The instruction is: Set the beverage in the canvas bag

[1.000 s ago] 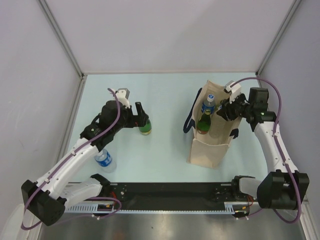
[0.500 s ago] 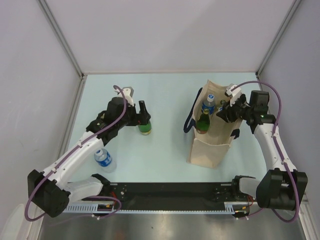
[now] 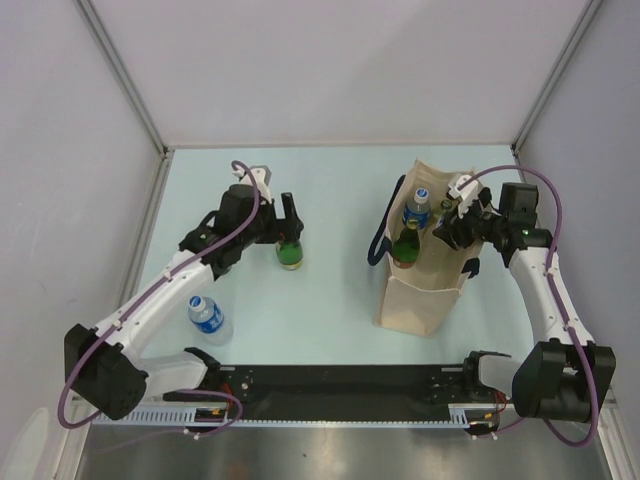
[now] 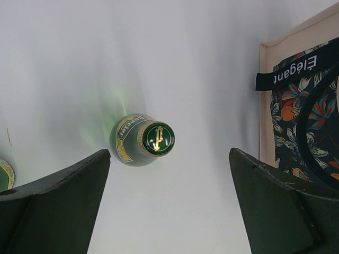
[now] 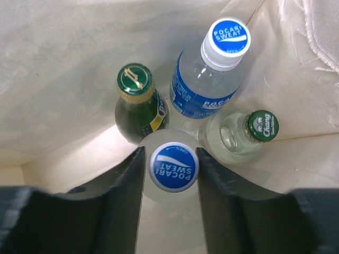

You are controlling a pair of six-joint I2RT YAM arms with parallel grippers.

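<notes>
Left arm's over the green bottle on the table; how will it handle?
The green bottle looks like glass: rigid, probably heavy for its size, breakable if dropped. Upright and narrow, it may tip if nudged off-centre. Its smooth neck could slip between the left fingers.

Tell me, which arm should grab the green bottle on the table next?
Left. Its open left gripper is right above the green bottle. The right gripper is inside the canvas bag, letting go of a blue-capped bottle.
</notes>
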